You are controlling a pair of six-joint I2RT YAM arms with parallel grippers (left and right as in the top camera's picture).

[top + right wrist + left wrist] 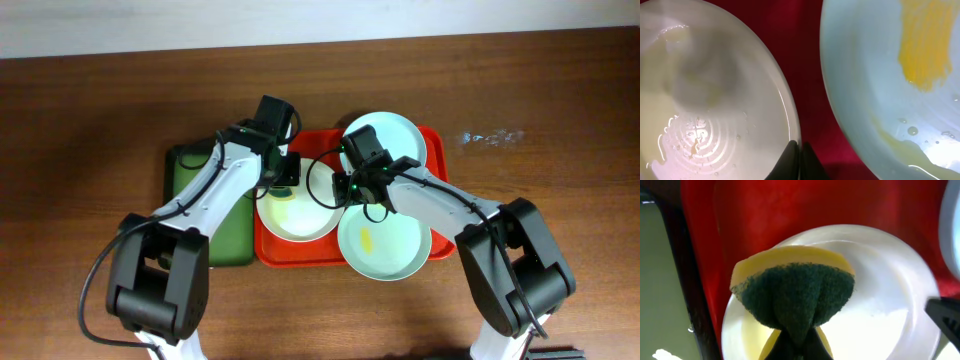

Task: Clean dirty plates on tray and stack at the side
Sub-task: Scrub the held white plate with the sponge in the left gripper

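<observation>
The red tray (300,255) holds three plates. The white plate (300,218) lies at its left and is wet, with a faint yellow film (715,100). One mint plate (395,135) lies at the back. The other mint plate (385,250) lies at the front right and bears a yellow smear (925,50). My left gripper (283,178) is shut on a yellow sponge with a green scrub face (795,292), over the white plate's left part (880,305). My right gripper (345,188) is shut on the white plate's right rim (797,150).
A dark green tray (235,240) lies left of the red tray, partly under my left arm. Bare wooden table (80,150) surrounds both trays. The front mint plate overhangs the red tray's front edge.
</observation>
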